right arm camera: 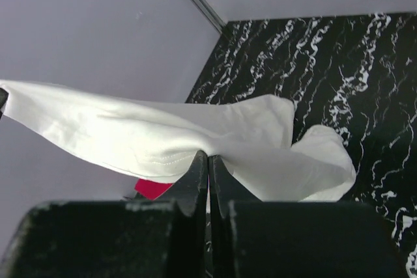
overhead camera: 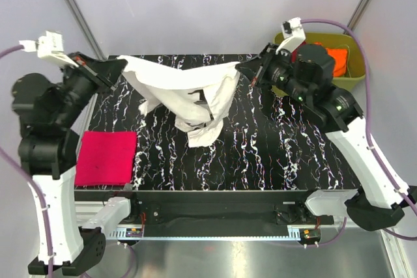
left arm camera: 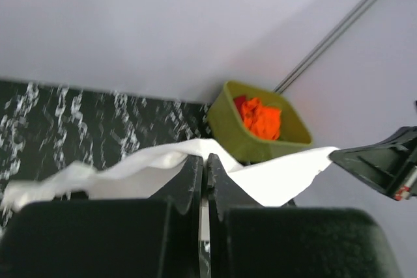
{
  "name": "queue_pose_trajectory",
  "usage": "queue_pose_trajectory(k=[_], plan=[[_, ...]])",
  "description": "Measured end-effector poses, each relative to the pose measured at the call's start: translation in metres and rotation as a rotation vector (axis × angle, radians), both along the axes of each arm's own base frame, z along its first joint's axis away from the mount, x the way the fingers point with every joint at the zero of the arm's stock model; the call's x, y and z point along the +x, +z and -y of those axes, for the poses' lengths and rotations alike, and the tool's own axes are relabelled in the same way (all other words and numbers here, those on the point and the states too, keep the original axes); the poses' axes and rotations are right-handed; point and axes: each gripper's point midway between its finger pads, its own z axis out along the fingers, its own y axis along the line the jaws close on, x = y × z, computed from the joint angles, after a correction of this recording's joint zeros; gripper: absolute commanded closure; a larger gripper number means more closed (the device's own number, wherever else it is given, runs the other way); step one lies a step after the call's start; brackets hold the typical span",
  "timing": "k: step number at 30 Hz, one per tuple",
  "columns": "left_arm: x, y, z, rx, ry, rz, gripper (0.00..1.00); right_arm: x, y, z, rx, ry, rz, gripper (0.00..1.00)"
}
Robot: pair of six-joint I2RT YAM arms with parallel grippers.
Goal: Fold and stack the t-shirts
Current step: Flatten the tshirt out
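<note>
A white t-shirt with a small black print hangs stretched between both arms above the back of the table, its lower part drooping to the marble top. My left gripper is shut on its left edge, where the white t-shirt spreads past the closed fingers. My right gripper is shut on the right edge, and the white t-shirt drapes over its fingertips. A folded magenta-pink t-shirt lies flat at the front left. An orange t-shirt sits in the tub.
An olive-green plastic tub stands on the table's back right corner, also seen as the tub in the left wrist view. The black marble table ends at a metal rail in front. Grey walls enclose the back.
</note>
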Motion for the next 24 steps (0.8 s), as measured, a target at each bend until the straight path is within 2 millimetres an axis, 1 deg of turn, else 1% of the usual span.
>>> queue_pose_trajectory(k=[1,2,6,8,10,12,16,19,21,23,24], plan=[[-0.005,0.013,0.001,-0.001,-0.008,0.029,1.0,-0.003,0.01,0.002,0.014,0.003,0.023,1.0],[-0.013,0.031,0.003,-0.001,-0.021,0.075,1.0,-0.006,0.021,0.003,0.03,0.008,0.047,1.0],[-0.04,0.085,0.006,0.001,-0.046,0.216,1.0,-0.018,0.059,0.008,0.087,0.03,0.124,1.0],[-0.059,0.111,0.006,0.01,-0.048,0.294,1.0,-0.028,0.079,0.009,0.117,0.055,0.16,1.0],[-0.078,0.136,0.005,0.023,-0.044,0.377,1.0,-0.04,0.097,0.01,0.151,0.092,0.193,1.0],[-0.097,0.153,0.003,0.039,-0.036,0.443,1.0,-0.052,0.109,0.01,0.181,0.136,0.213,1.0],[-0.134,0.182,-0.001,0.06,-0.015,0.56,1.0,-0.074,0.121,0.001,0.239,0.246,0.205,1.0],[-0.15,0.195,-0.003,0.061,-0.003,0.624,1.0,-0.087,0.126,-0.011,0.283,0.347,0.183,1.0],[-0.148,0.198,-0.004,0.058,0.006,0.637,1.0,-0.092,0.125,-0.016,0.294,0.39,0.164,1.0],[-0.136,0.195,-0.005,0.055,0.014,0.625,1.0,-0.092,0.119,-0.021,0.292,0.409,0.143,1.0],[-0.126,0.191,-0.005,0.053,0.018,0.605,1.0,-0.09,0.114,-0.022,0.288,0.407,0.131,1.0]])
